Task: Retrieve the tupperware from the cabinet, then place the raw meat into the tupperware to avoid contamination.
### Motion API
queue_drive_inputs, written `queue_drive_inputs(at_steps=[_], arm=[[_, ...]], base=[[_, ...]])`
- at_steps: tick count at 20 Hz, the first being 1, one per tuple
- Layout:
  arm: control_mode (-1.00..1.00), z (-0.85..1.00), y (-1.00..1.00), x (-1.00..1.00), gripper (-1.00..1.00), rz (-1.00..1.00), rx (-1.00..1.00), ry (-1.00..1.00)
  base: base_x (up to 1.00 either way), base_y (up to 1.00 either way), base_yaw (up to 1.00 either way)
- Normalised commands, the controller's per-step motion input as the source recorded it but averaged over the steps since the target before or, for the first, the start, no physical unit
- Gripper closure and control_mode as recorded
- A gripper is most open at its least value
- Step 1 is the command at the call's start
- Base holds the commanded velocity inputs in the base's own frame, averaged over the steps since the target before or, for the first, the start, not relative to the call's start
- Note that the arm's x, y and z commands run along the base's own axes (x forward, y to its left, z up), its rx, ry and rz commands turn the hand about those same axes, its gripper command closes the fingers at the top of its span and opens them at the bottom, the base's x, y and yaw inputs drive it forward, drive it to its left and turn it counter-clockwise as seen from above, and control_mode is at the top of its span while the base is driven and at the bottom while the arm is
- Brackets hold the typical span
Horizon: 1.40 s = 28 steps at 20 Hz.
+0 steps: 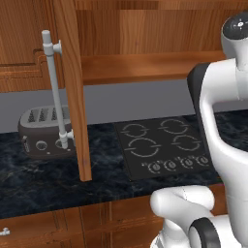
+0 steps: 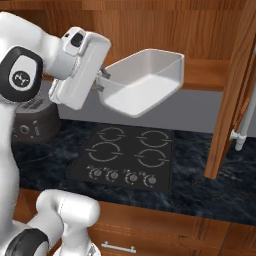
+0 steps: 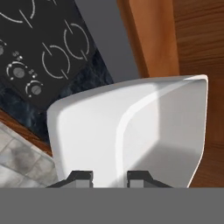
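Note:
My gripper (image 2: 103, 83) is shut on one wall of the white tupperware (image 2: 142, 82), which hangs tilted in the air above the stovetop, just in front of the cabinet's lower shelf (image 2: 200, 67). In the hand view the tupperware (image 3: 131, 127) spreads out ahead of the gripper (image 3: 110, 178), with its wall between the two dark fingertips (image 3: 78, 176). The cabinet's door (image 1: 72, 87) stands swung open, and its long grey bar handle (image 1: 54, 87) faces left. The raw meat is out of view.
A dark grey toaster (image 1: 43, 131) sits on the black marble counter (image 1: 48, 184), behind the open door. The black stovetop (image 2: 125, 157) with its knobs lies under the tub. The open door (image 2: 235, 100) juts out over the counter. Wooden drawers (image 2: 150, 235) run below.

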Motion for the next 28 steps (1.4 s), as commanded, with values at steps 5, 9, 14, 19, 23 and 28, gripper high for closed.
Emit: queue_drive_inputs(at_steps=[5, 9, 14, 19, 23, 28], arm=[[-1.00, 0.00, 0.49, -0.45, 1.00, 0.03, 0.00, 0.00], [-1.00, 0.00, 0.41, -0.36, 1.00, 0.03, 0.00, 0.00], [-1.00, -0.01, 0.19, -0.18, 1.00, 0.04, 0.00, 0.00], [-1.00, -0.01, 0.10, -0.07, 1.00, 0.06, 0.00, 0.00], [-1.00, 0.00, 0.01, 0.00, 1.00, 0.00, 0.00, 0.00], [-1.00, 0.00, 0.00, 0.00, 1.00, 0.00, 0.00, 0.00]], base=[[0.00, 0.00, 0.00], [0.00, 0.00, 0.00], [0.00, 0.00, 0.00], [0.00, 0.00, 0.00], [0.00, 0.00, 0.00], [0.00, 0.00, 0.00]])
